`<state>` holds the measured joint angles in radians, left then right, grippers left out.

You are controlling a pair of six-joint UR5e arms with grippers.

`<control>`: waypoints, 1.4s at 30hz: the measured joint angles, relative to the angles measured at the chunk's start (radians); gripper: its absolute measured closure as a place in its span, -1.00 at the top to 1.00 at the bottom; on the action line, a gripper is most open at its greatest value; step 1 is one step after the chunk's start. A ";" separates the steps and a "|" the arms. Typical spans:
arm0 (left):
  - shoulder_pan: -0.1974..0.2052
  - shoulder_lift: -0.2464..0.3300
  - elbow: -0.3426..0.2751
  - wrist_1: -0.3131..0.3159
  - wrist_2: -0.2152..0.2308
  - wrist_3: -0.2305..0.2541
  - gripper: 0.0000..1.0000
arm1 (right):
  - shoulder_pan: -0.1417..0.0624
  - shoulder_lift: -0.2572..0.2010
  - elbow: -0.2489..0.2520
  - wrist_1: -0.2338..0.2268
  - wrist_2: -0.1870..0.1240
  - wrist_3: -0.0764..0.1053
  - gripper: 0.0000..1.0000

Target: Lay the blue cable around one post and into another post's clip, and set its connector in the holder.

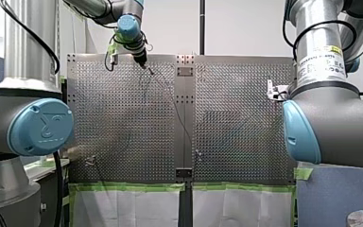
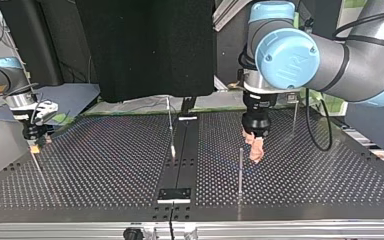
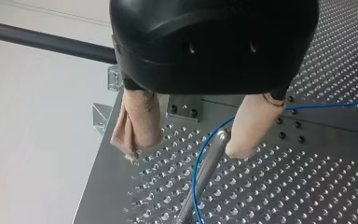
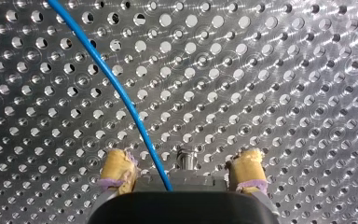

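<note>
The blue cable (image 3: 196, 168) bends round a metal post (image 3: 209, 161) that stands between the beige pads of my left gripper (image 3: 189, 148), which is open and holds nothing. In the top view this gripper (image 2: 255, 147) hangs over the plate at the right, just behind a thin post (image 2: 240, 172). My right gripper (image 4: 182, 170) is open too. The cable (image 4: 116, 86) runs between its yellow pads (image 4: 115, 169) without being pinched, beside a small metal post tip (image 4: 186, 158). In the front view the cable (image 1: 176, 106) shows as a thin dark line across the plate. I cannot make out the connector.
Two perforated plates (image 1: 123, 118) meet at a central strip carrying small blocks (image 2: 175, 194). Further thin posts (image 2: 170, 125) (image 2: 294, 117) stand on the plates. Green tape (image 1: 132, 187) lines the near edge in the front view. My right gripper (image 2: 35, 137) is at the top view's left.
</note>
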<state>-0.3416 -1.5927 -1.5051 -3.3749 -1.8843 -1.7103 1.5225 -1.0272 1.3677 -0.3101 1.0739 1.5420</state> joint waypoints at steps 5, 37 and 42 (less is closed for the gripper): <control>0.000 0.000 0.000 0.001 -0.015 -0.011 1.00 | 0.000 0.000 0.000 0.000 0.000 0.000 1.00; 0.000 0.000 -0.002 0.001 -0.024 -0.015 1.00 | 0.001 0.000 0.000 0.002 0.000 0.000 1.00; -0.001 0.000 -0.002 0.001 -0.024 -0.017 1.00 | 0.001 0.000 0.000 0.002 0.000 0.000 1.00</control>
<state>-0.3422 -1.5926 -1.5073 -3.3734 -1.9088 -1.7275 1.5234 -1.0273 1.3677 -0.3085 1.0740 1.5420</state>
